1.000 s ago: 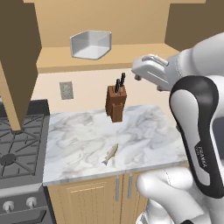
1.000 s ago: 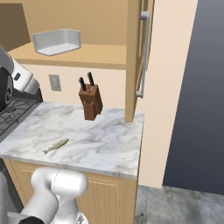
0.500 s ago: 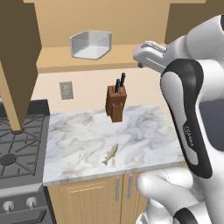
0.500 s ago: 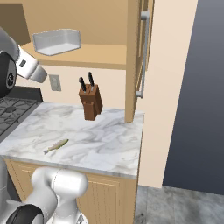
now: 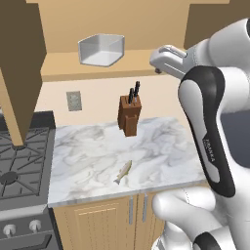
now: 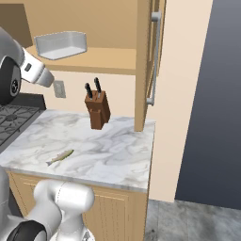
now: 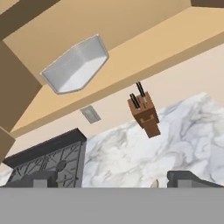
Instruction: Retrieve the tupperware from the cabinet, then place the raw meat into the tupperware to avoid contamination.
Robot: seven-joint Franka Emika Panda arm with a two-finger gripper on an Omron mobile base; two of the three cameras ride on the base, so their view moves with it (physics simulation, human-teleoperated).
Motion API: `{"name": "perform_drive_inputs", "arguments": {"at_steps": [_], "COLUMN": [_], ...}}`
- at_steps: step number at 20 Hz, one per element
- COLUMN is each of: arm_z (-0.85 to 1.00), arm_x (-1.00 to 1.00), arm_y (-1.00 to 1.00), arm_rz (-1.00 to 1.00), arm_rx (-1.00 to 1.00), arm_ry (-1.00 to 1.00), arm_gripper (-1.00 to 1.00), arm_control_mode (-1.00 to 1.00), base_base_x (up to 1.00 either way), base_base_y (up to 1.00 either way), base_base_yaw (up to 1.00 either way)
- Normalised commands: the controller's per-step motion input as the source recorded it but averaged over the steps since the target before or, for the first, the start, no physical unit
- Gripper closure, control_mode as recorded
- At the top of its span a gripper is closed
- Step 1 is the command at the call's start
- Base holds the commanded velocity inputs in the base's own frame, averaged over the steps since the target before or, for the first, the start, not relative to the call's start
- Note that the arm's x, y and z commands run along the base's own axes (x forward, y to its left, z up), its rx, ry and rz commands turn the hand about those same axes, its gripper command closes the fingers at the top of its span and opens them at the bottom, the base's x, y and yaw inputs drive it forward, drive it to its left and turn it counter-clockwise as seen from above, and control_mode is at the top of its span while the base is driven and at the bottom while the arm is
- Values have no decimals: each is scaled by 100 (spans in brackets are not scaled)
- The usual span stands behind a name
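Showing one tupperware (image 5: 101,50), one raw meat (image 5: 123,172), one knife block (image 5: 129,115) — end effector (image 7: 113,180) open, empty

white tupperware (image 5: 101,50), brown knife block (image 5: 129,116), marbled counter (image 5: 93,156)

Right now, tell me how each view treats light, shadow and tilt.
Left base view: flat, even light, no glare; the knife block casts hardly any shadow on the marble counter. Right base view: equally sharp; the tupperware reads clearly. Hand view: rolled, so shelf and counter slant; the fish is cut off at the bottom.
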Motion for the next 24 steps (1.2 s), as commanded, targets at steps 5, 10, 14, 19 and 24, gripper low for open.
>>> {"name": "perform_drive_inputs", "arguments": {"at_steps": [5,10,14,19,24], "arm_z": [8,24,8,3,12], "arm_x": [0,1,6,17,33], "arm_y": [0,0,0,0,0], "arm_rz": [2,3,3,2,1], "arm_rx": [0,0,-1,0,0], "arm_ry": [-11,-15,-14,-2,0], "arm_gripper": [-100,-100,-100,-100,-100], "arm_control_mode": [-100,-100,-100,-100,-100], "base_base_x": [0,0,0,0,0], "base_base_y": [0,0,0,0,0], "base_base_yaw": [0,0,0,0,0]}}
